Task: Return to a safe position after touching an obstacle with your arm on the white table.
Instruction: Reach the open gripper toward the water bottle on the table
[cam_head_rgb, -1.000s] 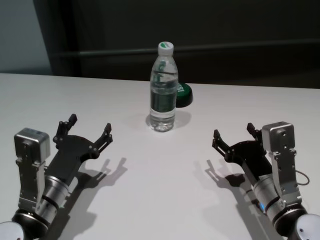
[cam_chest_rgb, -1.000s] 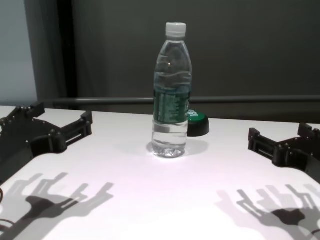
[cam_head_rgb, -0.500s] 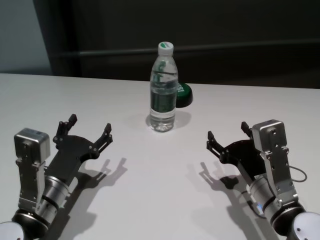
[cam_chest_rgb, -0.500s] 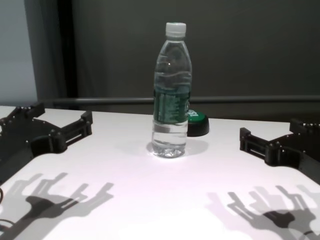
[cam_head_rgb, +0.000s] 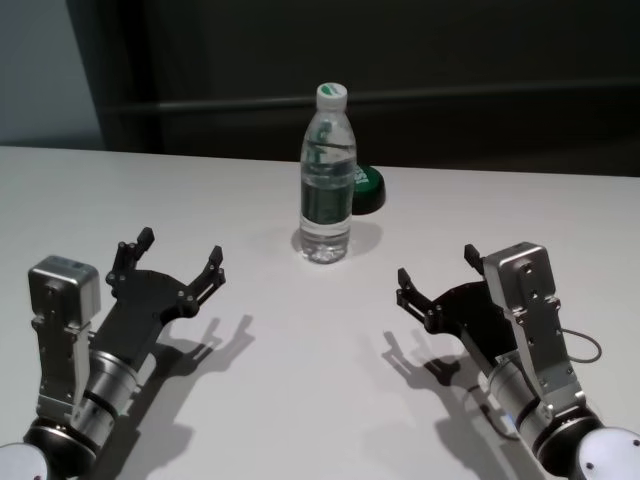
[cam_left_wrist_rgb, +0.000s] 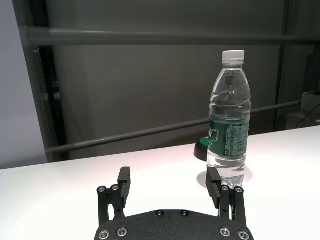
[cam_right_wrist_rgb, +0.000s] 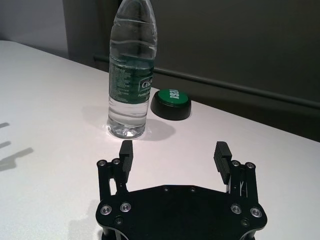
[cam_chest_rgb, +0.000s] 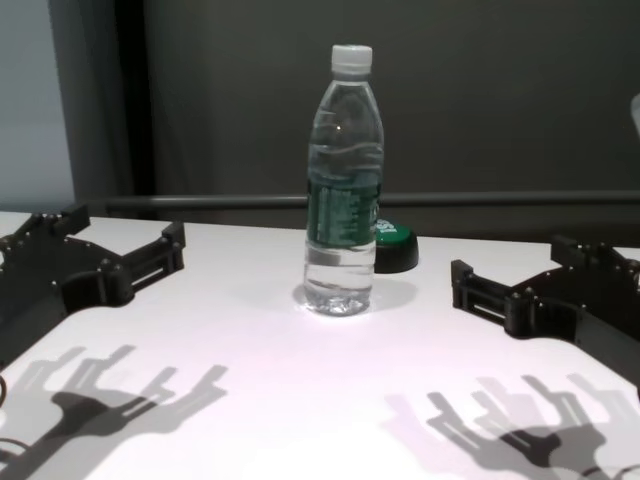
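Observation:
The obstacle, a tall clear water bottle (cam_head_rgb: 327, 180) with a white cap and dark green label, stands upright mid-table on the white table (cam_head_rgb: 300, 380). It also shows in the chest view (cam_chest_rgb: 345, 190), the left wrist view (cam_left_wrist_rgb: 229, 125) and the right wrist view (cam_right_wrist_rgb: 131, 70). My right gripper (cam_head_rgb: 437, 272) is open and empty, to the bottle's right and nearer me, apart from it; it also shows in the chest view (cam_chest_rgb: 515, 272) and the right wrist view (cam_right_wrist_rgb: 173, 150). My left gripper (cam_head_rgb: 180, 256) is open and empty at the near left, seen too in the chest view (cam_chest_rgb: 115, 240).
A low black round puck with a green top (cam_head_rgb: 365, 188) sits just behind and right of the bottle, also in the right wrist view (cam_right_wrist_rgb: 171, 102). A dark wall with a horizontal rail (cam_chest_rgb: 500, 200) runs behind the table's far edge.
My right gripper has moved left toward the bottle over the last second, still open. The left arm and the bottle have not moved.

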